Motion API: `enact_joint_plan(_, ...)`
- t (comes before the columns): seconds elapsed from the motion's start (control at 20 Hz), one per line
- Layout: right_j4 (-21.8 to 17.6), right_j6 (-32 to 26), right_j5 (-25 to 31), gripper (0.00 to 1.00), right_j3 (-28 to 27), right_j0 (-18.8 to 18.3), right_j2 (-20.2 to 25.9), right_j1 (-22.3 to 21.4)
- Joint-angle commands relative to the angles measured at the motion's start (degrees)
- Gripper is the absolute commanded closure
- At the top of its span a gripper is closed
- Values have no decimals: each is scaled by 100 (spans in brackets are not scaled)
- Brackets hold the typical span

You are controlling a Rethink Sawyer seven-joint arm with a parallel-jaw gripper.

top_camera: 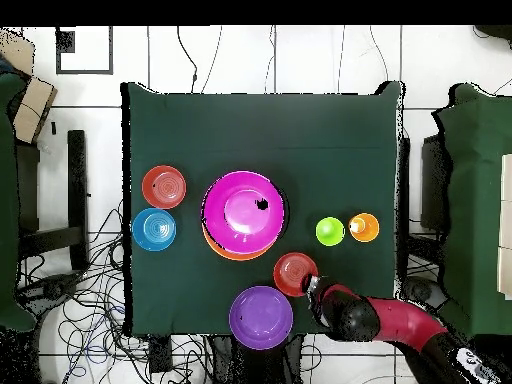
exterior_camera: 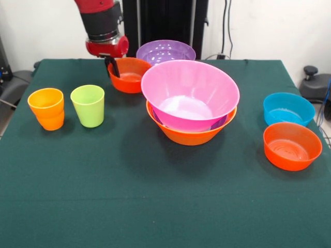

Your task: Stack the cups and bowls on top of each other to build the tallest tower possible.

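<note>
At upper left, the gripper (exterior_camera: pixel 113 66) straddles the rim of a red-orange bowl (exterior_camera: pixel 129 75); whether it is clenched cannot be told. A firm rim pinch and straight lift toward the tower (exterior_camera: pixel 190 101) seem wise.

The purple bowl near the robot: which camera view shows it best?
The overhead view shows the purple bowl best: its whole round rim and inside are visible, with nothing covering it. In the front view, the purple bowl stands behind the pink bowl, which hides its lower part.

text: none legible | labels: none | brands: none | numbers: none
</note>
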Motion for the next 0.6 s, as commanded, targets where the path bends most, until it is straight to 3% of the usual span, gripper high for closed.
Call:
enact_joint_plan(0.05,573,-367,969,100,46,4,869,-621)
enact_joint_plan(0.6,987,-396,1432,100,85,-75,1169,-1009)
